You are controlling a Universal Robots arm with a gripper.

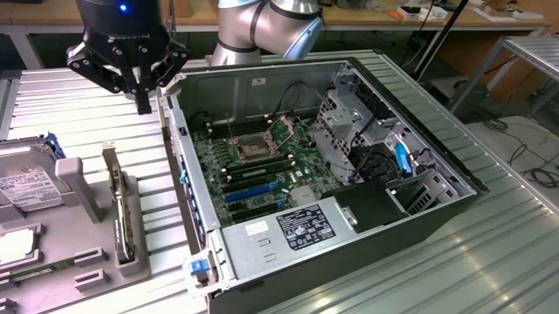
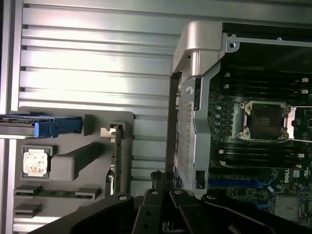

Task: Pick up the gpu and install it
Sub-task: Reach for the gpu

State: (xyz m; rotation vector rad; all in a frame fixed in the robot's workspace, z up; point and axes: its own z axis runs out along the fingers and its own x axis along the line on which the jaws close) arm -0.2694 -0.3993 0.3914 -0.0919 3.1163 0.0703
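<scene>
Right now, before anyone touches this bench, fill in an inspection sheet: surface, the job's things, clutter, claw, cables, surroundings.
Surface: ribbed metal table.
Job's things: gpu stands on edge in a grey holder, untouched. The open computer case lies on its side with the motherboard exposed.
Clutter: hard drive, memory stick and processor chip sit in the same holder.
Claw: claw is shut and holds nothing; it hangs above the table by the case's corner, apart from the gpu.
Cables: black leads inside the case; loose cables on the floor.
Surroundings: wooden bench behind; metal rack at the exterior view's right.
</scene>
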